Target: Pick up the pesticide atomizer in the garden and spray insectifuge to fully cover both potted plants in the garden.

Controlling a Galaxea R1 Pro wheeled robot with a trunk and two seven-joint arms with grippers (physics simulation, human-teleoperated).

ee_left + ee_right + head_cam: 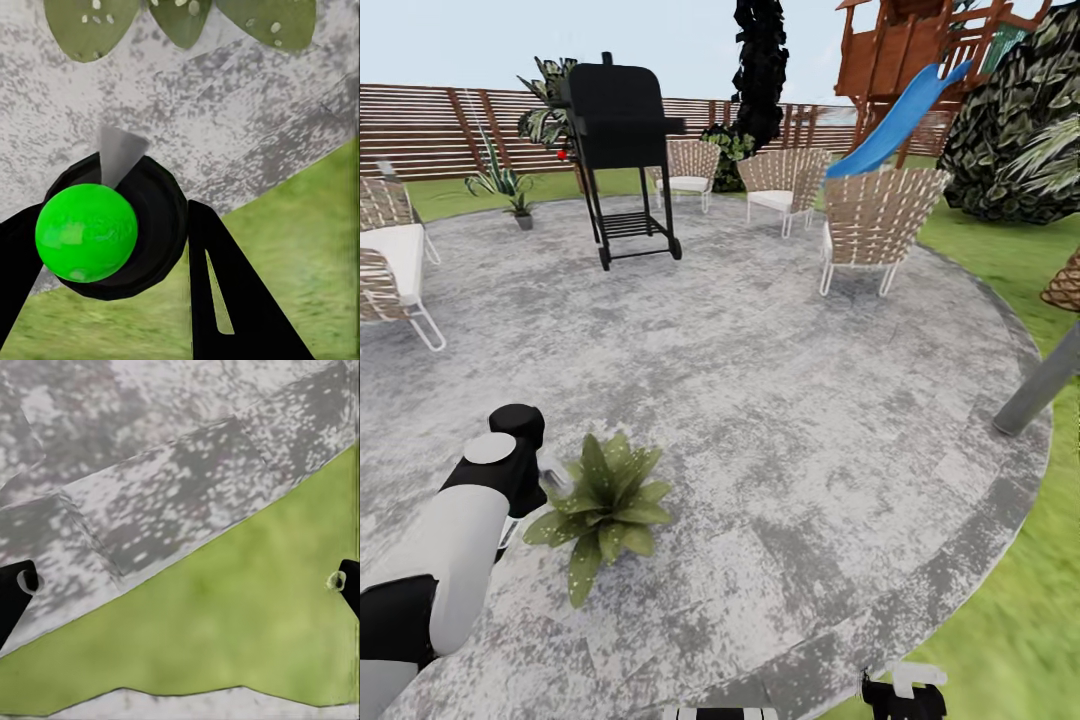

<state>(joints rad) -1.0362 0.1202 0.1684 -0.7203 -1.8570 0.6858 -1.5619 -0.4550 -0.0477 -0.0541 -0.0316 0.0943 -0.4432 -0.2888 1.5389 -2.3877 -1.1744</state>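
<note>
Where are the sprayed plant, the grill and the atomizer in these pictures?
plant (605, 505): head view, middle of its speckled leaf rosette.
grill (618, 115): head view, its black lid.
atomizer (112, 232): left wrist view, its dark round body between the left gripper's fingers.

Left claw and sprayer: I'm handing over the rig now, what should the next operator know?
Left claw: shut on the spray bottle, its nozzle aimed at the near plant.
Right claw: open, empty, over the patio's edge by the lawn.
Done: bottle picked up; white specks already dot the near plant.
Left: judge whether that cover is full, then do the second plant; I can't pick it out with certainty here.
</note>
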